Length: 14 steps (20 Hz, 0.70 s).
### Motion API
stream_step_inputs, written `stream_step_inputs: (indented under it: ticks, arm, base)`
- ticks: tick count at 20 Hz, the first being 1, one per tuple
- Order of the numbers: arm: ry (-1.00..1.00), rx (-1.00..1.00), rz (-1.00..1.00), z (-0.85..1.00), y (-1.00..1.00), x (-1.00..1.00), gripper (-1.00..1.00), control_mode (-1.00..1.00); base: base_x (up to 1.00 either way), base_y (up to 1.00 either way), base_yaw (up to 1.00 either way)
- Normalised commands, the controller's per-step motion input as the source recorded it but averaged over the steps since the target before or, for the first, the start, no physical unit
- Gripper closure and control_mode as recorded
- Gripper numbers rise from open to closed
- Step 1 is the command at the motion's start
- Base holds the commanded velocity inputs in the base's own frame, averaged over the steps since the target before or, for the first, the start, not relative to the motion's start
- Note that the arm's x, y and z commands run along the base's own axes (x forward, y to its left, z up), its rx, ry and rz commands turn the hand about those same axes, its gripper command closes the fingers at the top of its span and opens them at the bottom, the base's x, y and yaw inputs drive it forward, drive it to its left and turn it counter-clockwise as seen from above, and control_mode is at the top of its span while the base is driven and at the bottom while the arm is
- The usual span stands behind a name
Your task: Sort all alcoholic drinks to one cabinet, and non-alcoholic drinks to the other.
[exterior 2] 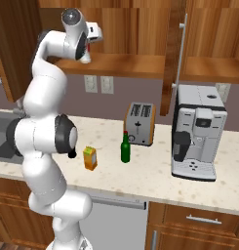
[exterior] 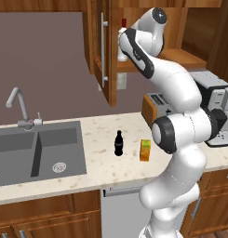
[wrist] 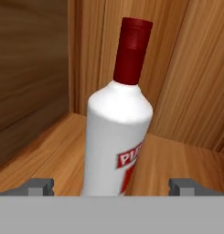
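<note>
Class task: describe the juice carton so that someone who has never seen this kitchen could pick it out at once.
Start at the sink, then move right along the pale counter. Past the small black cola bottle stands the juice carton, left of the green glass bottle. It is the one boxy, orange-yellow drink among the bottles.

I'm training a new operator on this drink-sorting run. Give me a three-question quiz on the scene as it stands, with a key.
1. True or false: the white bottle stands upright on the cabinet shelf.
2. Which drinks stand on the counter? A) cola bottle, juice carton, green bottle; B) the carton alone.
3. Fill in: the gripper is ____, its fingertips either side of the white bottle.

Key: 1 true; 2 A; 3 open.
</note>
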Motion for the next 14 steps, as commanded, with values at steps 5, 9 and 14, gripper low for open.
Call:
stream_step_inputs:
  ticks: [5, 9, 14]
  arm:
    - [0.0, 0.0, 0.0, 0.0, 0.0, -0.32, -1.0, -1.0]
    - [0.03, 0.0, -0.02, -0.03, -0.26, -0.97, -1.0, -1.0]
    - [0.04, 0.0, -0.05, -0.2, -0.51, -1.0, -1.0, -1.0]
  base:
    - [0.0, 0.0, 0.0]
    - [0.0, 0.0, 0.0]
    - [0.0, 0.0, 0.0]
